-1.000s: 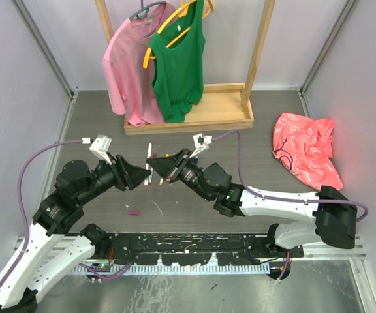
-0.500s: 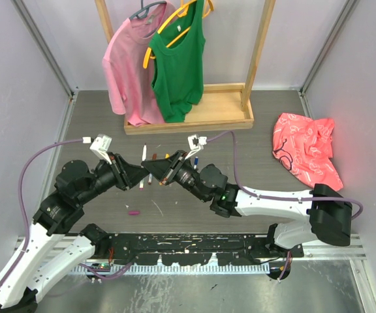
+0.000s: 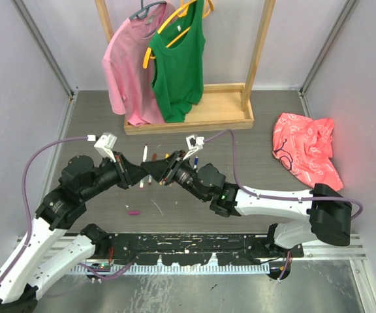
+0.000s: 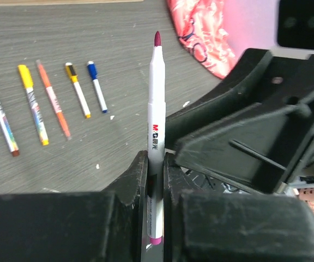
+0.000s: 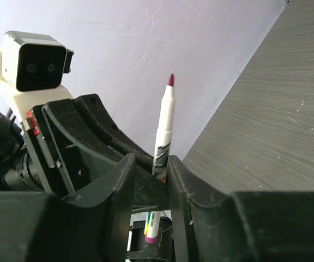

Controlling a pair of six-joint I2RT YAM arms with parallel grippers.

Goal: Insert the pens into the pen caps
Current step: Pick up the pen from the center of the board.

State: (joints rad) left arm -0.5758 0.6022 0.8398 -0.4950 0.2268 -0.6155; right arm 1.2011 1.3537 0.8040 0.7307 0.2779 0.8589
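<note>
A white pen [image 4: 156,98] with a dark magenta tip stands upright between the fingers of my left gripper [image 4: 156,161], which is shut on its barrel. The same pen [image 5: 164,125] rises in the right wrist view between the jaws of my right gripper [image 5: 149,164]. Those jaws stand apart, with a gap on the pen's left side. The two grippers meet tip to tip above the table, left gripper [image 3: 140,171] and right gripper [image 3: 155,168]. Several capped pens [image 4: 53,106] lie in a row on the table. A magenta pen cap [image 3: 134,212] lies nearer the arms' bases.
A wooden rack [image 3: 188,117] with a pink shirt and a green top stands at the back. A red cloth [image 3: 305,147] lies at the right. Grey walls close in both sides.
My left gripper has closed on the pen. My right gripper's jaws have opened off it. The left arm has shifted slightly.
</note>
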